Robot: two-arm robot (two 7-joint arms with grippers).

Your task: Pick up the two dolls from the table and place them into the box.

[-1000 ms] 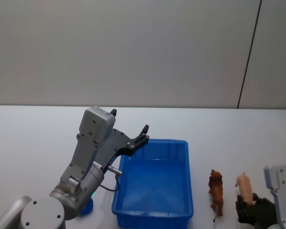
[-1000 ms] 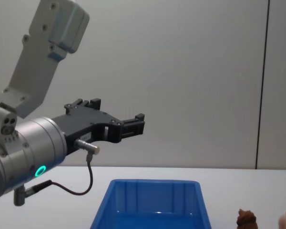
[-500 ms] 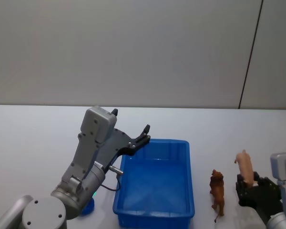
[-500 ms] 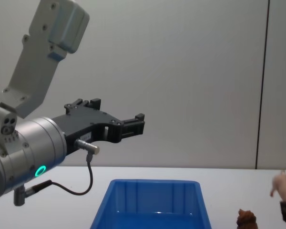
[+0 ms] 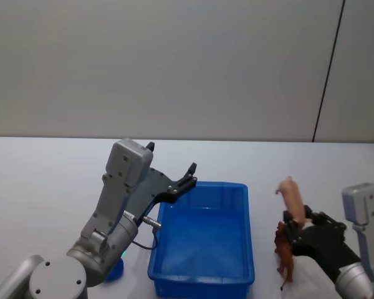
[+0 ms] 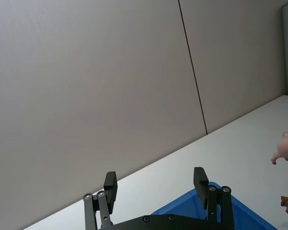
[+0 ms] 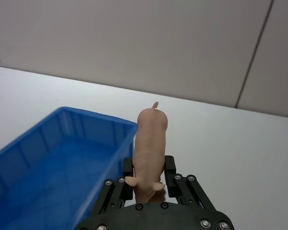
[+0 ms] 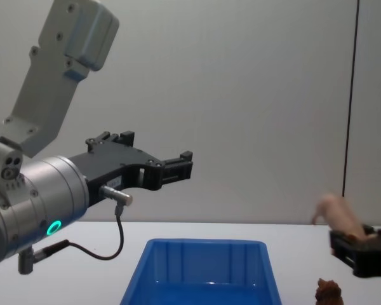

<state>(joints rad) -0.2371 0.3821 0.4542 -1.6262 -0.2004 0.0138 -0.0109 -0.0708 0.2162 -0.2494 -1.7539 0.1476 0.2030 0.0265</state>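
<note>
The pale pink doll (image 5: 292,195) hangs in the air just right of the box (image 5: 202,185), with my right gripper (image 5: 297,219) shut on its lower body. In the right wrist view the pink doll (image 7: 150,141) stands up between the fingers (image 7: 170,165), close to the box's blue rim (image 7: 93,114). The reddish-brown doll (image 5: 285,251) stands on the white table (image 5: 50,187), right under that gripper and partly hidden by it. My left gripper (image 5: 170,158) is open and holds nothing, raised over the box's far left corner. The chest view shows the pink doll (image 8: 336,214) above the brown doll (image 8: 328,291).
The grey wall behind the table has a dark vertical seam (image 5: 327,71). My left arm's grey housing (image 5: 121,187) rises beside the box's left side. Bare tabletop runs behind the box and off to the far right (image 5: 349,162).
My right gripper has lifted the pink doll off the table and carried it left, over the brown doll and closer to the box. The left arm has not moved.
</note>
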